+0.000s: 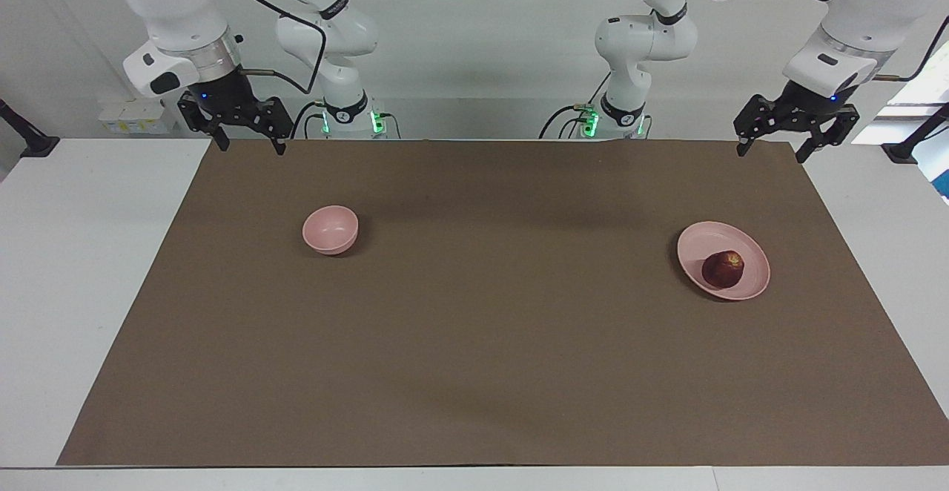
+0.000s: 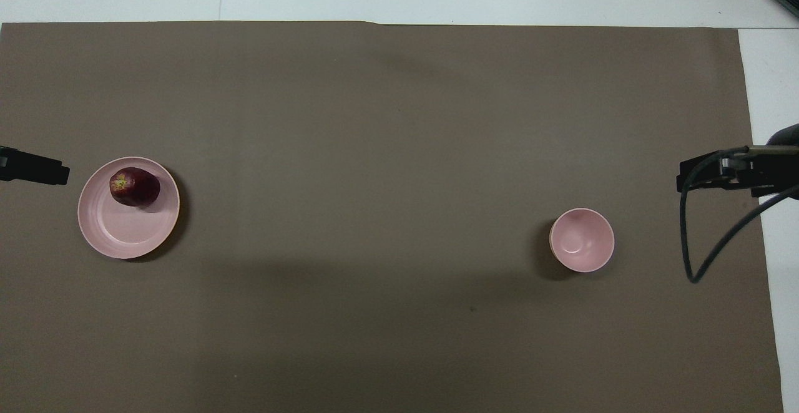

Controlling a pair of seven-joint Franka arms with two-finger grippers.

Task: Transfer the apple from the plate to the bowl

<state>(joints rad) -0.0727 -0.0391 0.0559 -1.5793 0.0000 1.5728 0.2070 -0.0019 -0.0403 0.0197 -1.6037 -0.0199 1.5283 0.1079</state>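
Nothing had been picked up at this point, operator: the apple [image 1: 723, 268] sat on the pink plate [image 1: 697, 250] at the right of the facing view, resting toward the plate's edge farther from the robots, with its yellowish patch turned up. The pink bowl [image 1: 331, 229] stood empty at the left centre of that view, well apart from the plate, both of them on the brown mat [image 1: 474, 343] covering the table [image 1: 67, 268].

Your left gripper [image 1: 775, 147] hung at the upper right of the facing view, over the mat's edge by the robots, jaws apart and pointing down. Your right gripper [image 1: 250, 139] waited at the upper left, over the same edge, jaws apart too.

The step in hand looked like the reach, and the left arm was the natural pick, since the plate lay at its end of the table. You wanted to come down straight over the apple, jaws wide enough to clear its widest part, and close around the middle, not the crown. Round fruit on a smooth plate could roll or skid, so a centred, gentle squeeze mattered. Then lift well clear of the rim before carrying it across to the bowl.
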